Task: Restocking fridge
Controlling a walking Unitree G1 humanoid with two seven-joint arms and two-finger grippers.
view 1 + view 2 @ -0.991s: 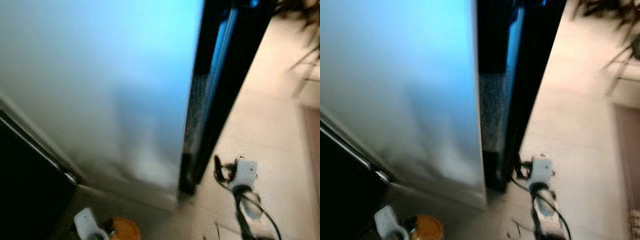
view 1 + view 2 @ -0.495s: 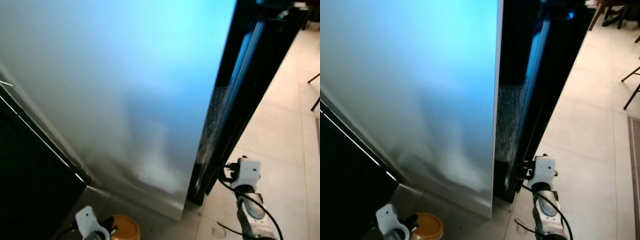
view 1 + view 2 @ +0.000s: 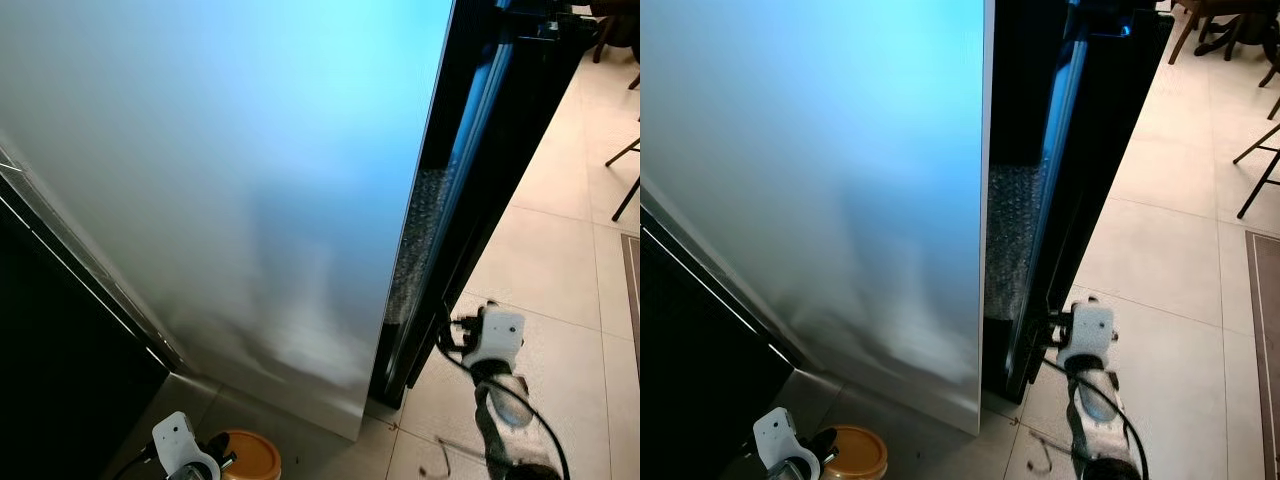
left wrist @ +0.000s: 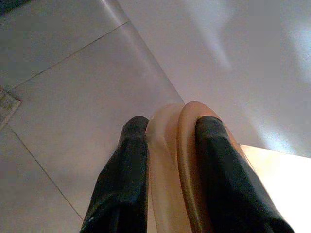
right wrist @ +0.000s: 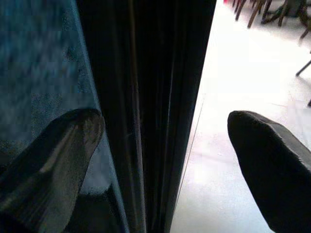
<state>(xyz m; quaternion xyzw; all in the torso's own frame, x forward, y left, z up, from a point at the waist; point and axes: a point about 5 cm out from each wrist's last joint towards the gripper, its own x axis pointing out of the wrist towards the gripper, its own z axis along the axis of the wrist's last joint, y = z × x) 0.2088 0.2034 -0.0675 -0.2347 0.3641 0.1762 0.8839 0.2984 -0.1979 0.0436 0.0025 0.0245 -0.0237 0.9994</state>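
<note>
Fridge door (image 3: 840,200) edge is standing just ahead of the right pincer (image 5: 165,160), running upright between its spread fingers; the left pincer (image 4: 167,160), low, is pinching an orange-lidded tub (image 3: 250,458).

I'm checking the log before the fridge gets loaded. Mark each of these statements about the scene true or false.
1. The left end effector is shut on an orange-lidded container. True.
2. The right end effector is clamped on a bottle. False: its fingers stand apart with nothing between them, at the dark edge of the fridge door.
3. The silver fridge door stands before the robot. True.
4. The floor is carpeted wall to wall. False: it is pale tile with visible joints.
5. Chair legs show on the robot's right. True.
</note>
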